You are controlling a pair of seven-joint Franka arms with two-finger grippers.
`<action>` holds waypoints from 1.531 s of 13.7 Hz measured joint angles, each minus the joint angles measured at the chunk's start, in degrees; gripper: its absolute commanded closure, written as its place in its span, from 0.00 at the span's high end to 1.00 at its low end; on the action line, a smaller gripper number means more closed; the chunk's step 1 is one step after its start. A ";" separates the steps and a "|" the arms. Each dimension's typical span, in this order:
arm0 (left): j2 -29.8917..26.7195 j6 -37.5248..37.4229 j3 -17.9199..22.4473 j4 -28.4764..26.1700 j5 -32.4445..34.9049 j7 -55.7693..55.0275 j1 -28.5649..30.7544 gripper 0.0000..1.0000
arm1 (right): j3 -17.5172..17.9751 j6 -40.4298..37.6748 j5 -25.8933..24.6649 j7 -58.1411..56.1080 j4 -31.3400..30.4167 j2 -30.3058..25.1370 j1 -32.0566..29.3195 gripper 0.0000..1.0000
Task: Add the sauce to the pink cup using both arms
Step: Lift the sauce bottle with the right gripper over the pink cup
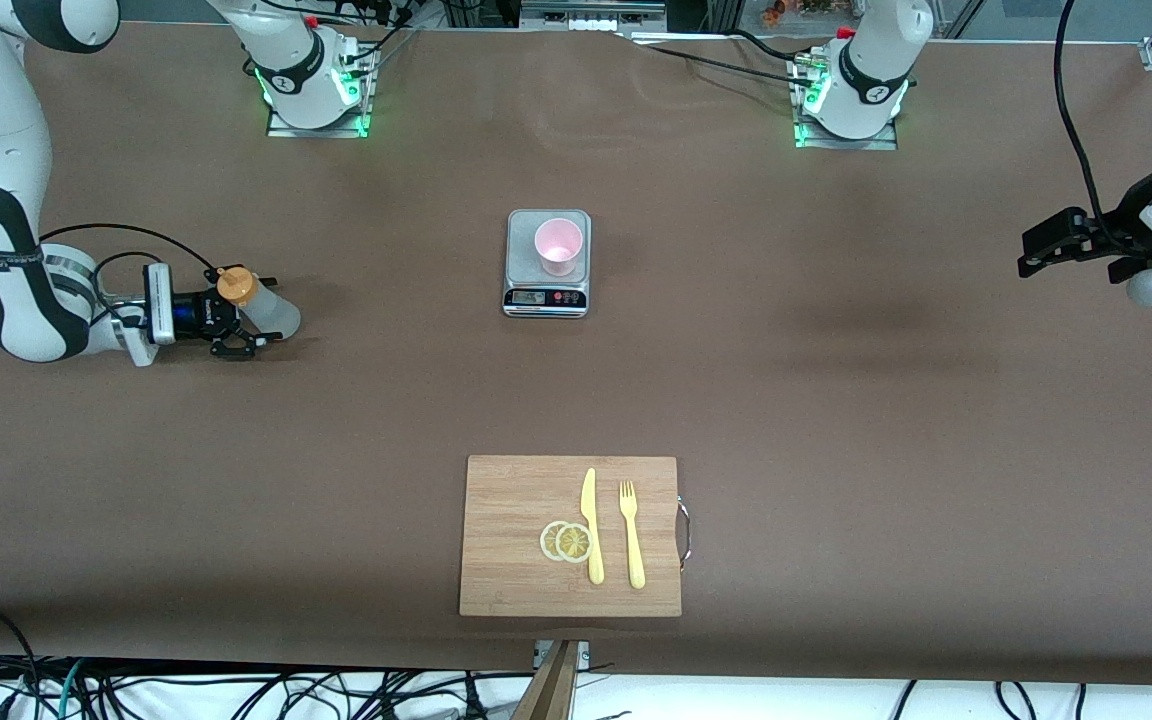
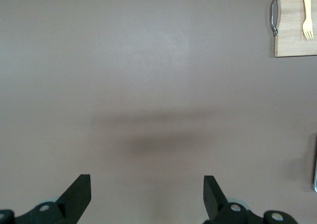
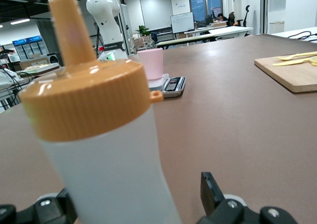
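Front view shows the right pincer (image 1: 248, 318), spread, bracketing the sauce (image 1: 254, 303) at the right arm's end of the worktop (image 1: 836, 400); centre it before pinching, while the left pincer (image 1: 1036, 252), spread, waits well apart from the pink cup (image 1: 558, 245) on the scale (image 1: 547, 290).

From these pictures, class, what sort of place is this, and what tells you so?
Probably a robotics lab in an open-plan office: two robot arms bolted to a covered table, a kitchen scale under a pink cup, and desks with a whiteboard in the background.
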 measured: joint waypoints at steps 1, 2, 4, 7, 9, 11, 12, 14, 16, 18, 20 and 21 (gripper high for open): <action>0.01 0.00 -0.01 0.00 0.00 0.00 0.00 1.00 | 0.11 0.00 0.00 1.56 0.02 0.00 0.15 0.58; 0.01 -0.01 -0.02 0.00 0.00 0.00 0.00 1.00 | 0.12 0.00 -0.08 3.07 0.12 0.00 0.31 0.46; 0.09 -0.03 -0.06 -0.01 0.00 0.00 0.00 1.00 | 0.18 0.00 -0.61 6.33 0.57 -0.01 0.76 0.30; 0.23 -0.04 -0.15 -0.01 0.00 0.03 -0.04 1.00 | 0.41 0.00 -3.20 12.10 2.33 -0.14 1.63 0.23; 0.29 -0.04 -0.16 -0.01 -0.03 0.05 -0.07 1.00 | 0.83 0.01 -4.17 15.66 3.20 -0.18 2.27 0.23; 0.33 -0.04 -0.16 -0.01 -0.04 0.05 -0.09 1.00 | 1.16 0.00 -5.41 20.02 4.02 -0.74 3.52 0.23; 0.34 -0.04 -0.16 -0.01 -0.04 0.05 -0.09 1.00 | 1.28 0.00 -6.12 22.72 4.46 -1.68 4.54 0.23; 0.34 -0.04 -0.15 -0.01 -0.04 0.05 -0.09 1.00 | 1.43 0.24 -8.46 29.56 5.37 -5.16 7.66 0.24; 0.35 -0.04 -0.15 -0.01 -0.04 0.05 -0.09 1.00 | 1.54 1.57 -11.63 36.36 6.18 -9.52 11.34 0.24; 0.35 -0.04 -0.15 -0.01 -0.04 0.05 -0.09 1.00 | 1.63 3.27 -14.24 41.66 6.28 -13.32 15.45 0.24; 0.35 -0.04 -0.14 -0.01 -0.04 0.05 -0.09 1.00 | 1.81 5.57 -15.77 44.26 6.20 -15.04 19.77 0.24; 0.35 -0.04 -0.14 -0.01 -0.04 0.05 -0.09 1.00 | 1.99 6.77 -16.59 44.94 6.11 -15.14 21.76 0.24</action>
